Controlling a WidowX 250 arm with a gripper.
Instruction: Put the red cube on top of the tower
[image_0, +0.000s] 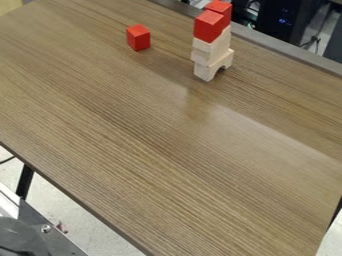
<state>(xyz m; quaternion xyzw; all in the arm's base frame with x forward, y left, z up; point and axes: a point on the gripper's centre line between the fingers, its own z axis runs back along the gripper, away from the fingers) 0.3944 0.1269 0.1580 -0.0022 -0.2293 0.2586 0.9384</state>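
Cube (138, 38), red, stands apart from tower (212, 48); end effector wide or narrow, I cannot tell.

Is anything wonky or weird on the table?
Slightly wonky: the stacked pale wooden blocks above the pale wooden arch don't line up neatly, so their edges make little steps. I see nothing spilled or broken.

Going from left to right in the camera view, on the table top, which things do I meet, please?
First the single red cube standing apart on the table, then the tower of pale wooden blocks with red blocks at its top.
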